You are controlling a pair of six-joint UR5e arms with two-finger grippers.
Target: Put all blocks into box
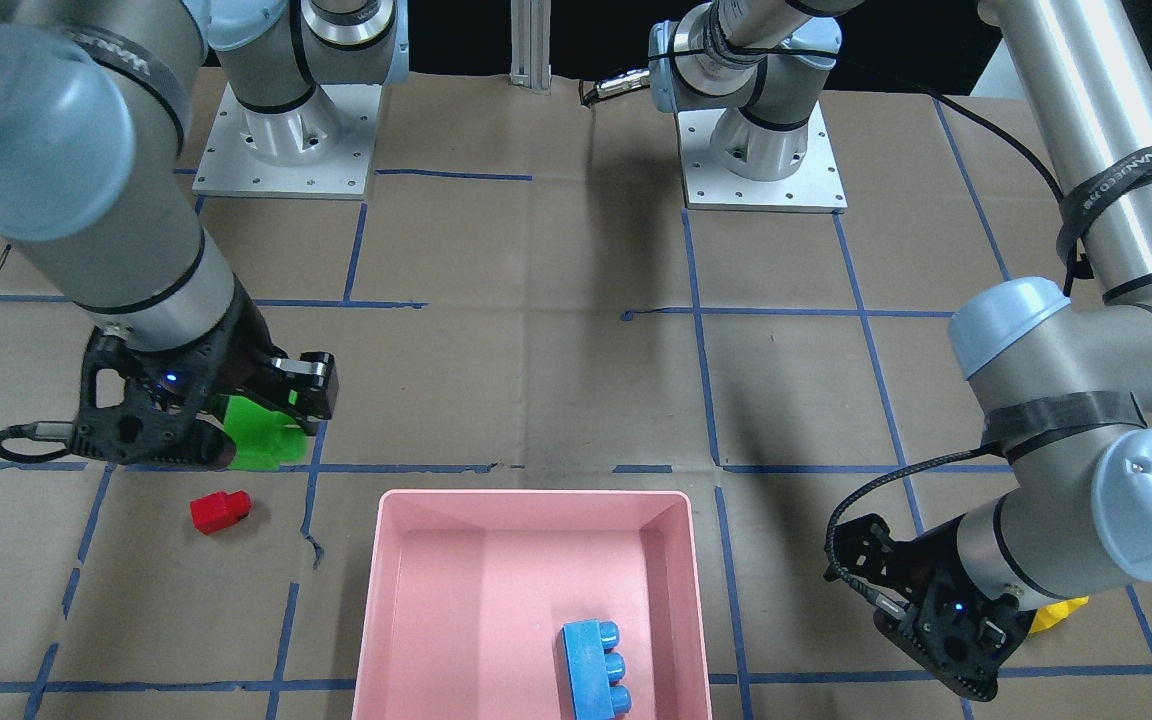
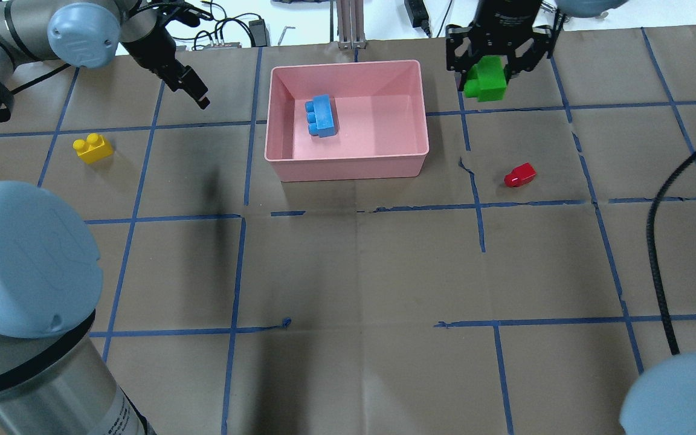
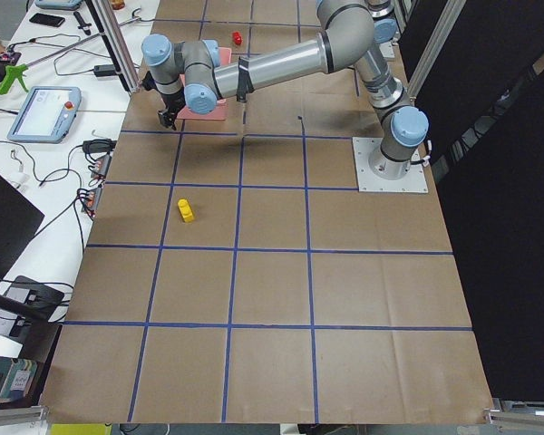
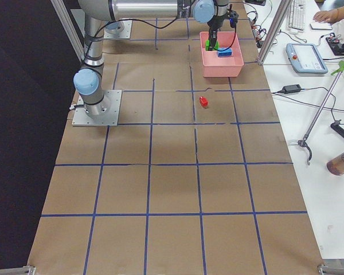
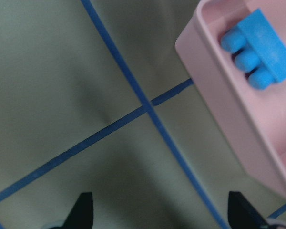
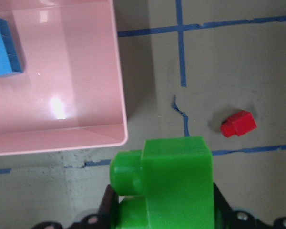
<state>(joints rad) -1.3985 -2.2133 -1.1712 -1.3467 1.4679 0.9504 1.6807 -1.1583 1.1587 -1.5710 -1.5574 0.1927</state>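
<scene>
My right gripper (image 2: 488, 67) is shut on the green block (image 2: 486, 80), held above the table just right of the pink box (image 2: 348, 170); the block fills the bottom of the right wrist view (image 6: 167, 186). The blue block (image 2: 321, 116) lies inside the box. The red block (image 2: 519, 175) lies on the table right of the box. The yellow block (image 2: 93, 148) lies on the table far left of the box. My left gripper (image 2: 194, 90) is open and empty, left of the box; its fingertips (image 5: 83, 210) are spread over bare table.
Brown paper with blue tape grid lines covers the table. The two arm bases (image 1: 284, 140) stand at the robot's side. A black cable (image 2: 662, 241) hangs along the right arm. Cables and devices lie beyond the table's far edge (image 2: 227, 30).
</scene>
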